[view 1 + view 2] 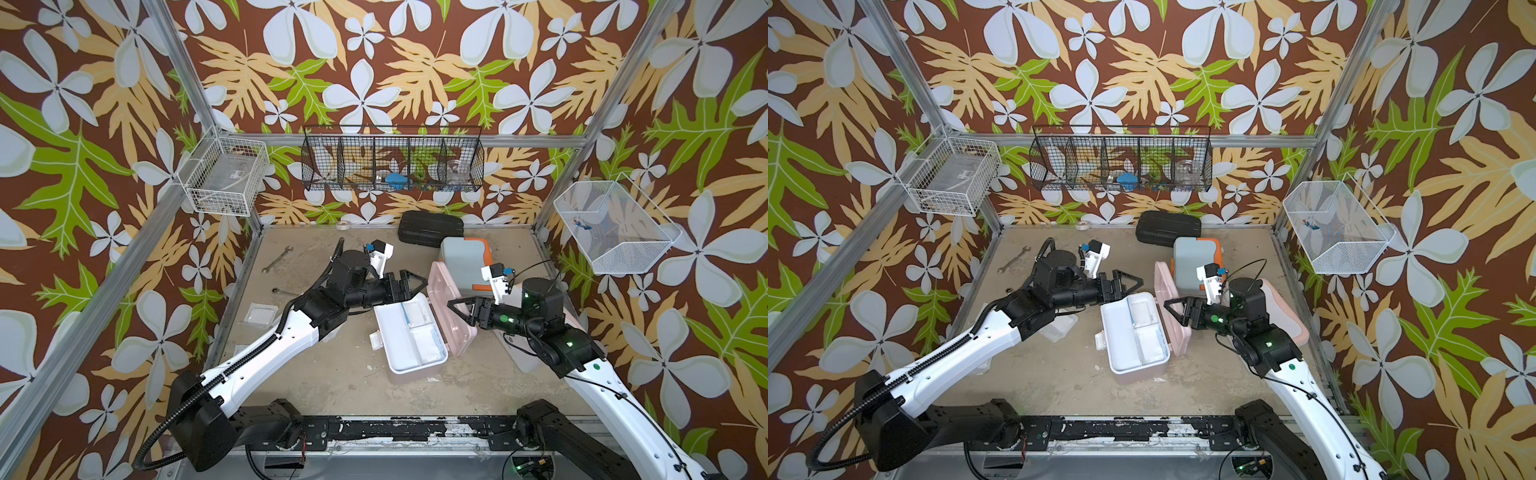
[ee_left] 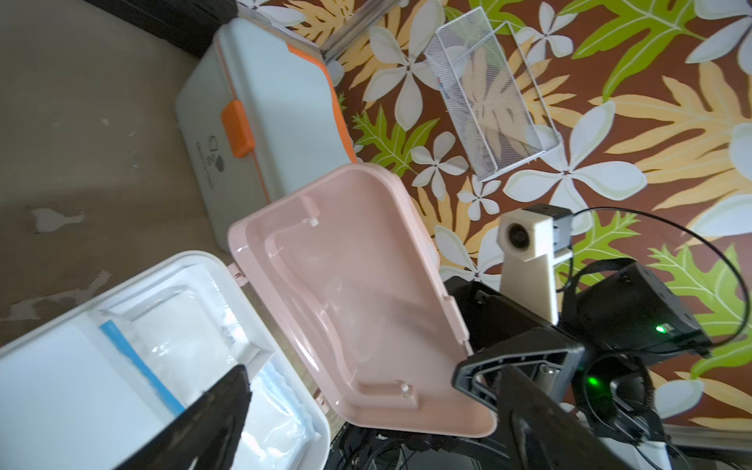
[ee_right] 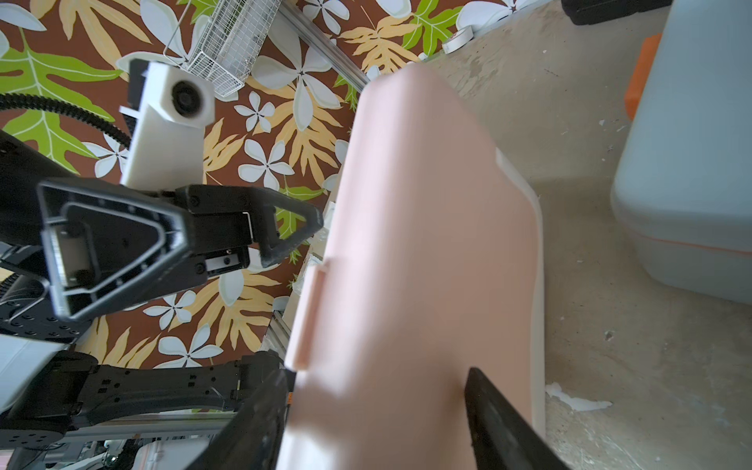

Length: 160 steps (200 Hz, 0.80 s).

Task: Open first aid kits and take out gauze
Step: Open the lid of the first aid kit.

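Pink kit lid (image 3: pixel 407 244) between right jaws

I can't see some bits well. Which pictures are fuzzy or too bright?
Right wrist view: the pink lid sits so close that it's fuzzy. Left wrist view: the gauze packets glare white, with shiny spots. Both top views: soft, even light, fairly sharp.

Pink kit (image 1: pixel 394 337) open, gauze (image 1: pixel 428 344) inside

Table (image 1: pixel 332 386): kits (image 1: pixel 463 253), wrench (image 1: pixel 277 258) (tape roll (image 1: pixel 344 225), perhaps).
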Each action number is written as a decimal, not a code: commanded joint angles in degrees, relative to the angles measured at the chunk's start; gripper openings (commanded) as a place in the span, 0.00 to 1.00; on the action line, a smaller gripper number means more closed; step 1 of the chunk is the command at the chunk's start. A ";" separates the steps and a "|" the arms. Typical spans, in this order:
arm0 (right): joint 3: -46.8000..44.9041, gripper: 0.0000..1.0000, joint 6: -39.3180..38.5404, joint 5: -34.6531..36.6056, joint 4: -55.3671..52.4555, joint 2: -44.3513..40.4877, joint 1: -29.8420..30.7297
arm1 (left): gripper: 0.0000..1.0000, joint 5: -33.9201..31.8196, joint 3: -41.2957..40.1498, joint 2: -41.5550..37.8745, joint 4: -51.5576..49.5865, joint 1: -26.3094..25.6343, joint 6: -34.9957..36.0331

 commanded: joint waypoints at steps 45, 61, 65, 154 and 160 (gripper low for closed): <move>-0.13 0.70 3.28 8.34 -2.93 -1.93 2.21 | 0.96 -10.30 -4.75 -6.02 -10.25 0.42 4.51; 0.29 0.74 2.48 8.35 -3.49 -1.55 2.16 | 0.96 -11.77 -6.12 -8.11 -12.16 0.42 4.53; 0.47 0.75 2.22 8.33 -3.62 -1.36 2.15 | 0.96 -11.85 -6.47 -8.46 -12.40 0.42 4.53; 4.54 0.89 -4.49 6.10 -7.82 3.76 2.15 | 0.98 -10.39 -9.18 -3.30 -9.69 1.10 5.23; 4.50 0.89 -4.55 6.12 -7.91 3.74 2.17 | 0.98 -10.31 -9.01 -2.77 -9.69 1.21 5.30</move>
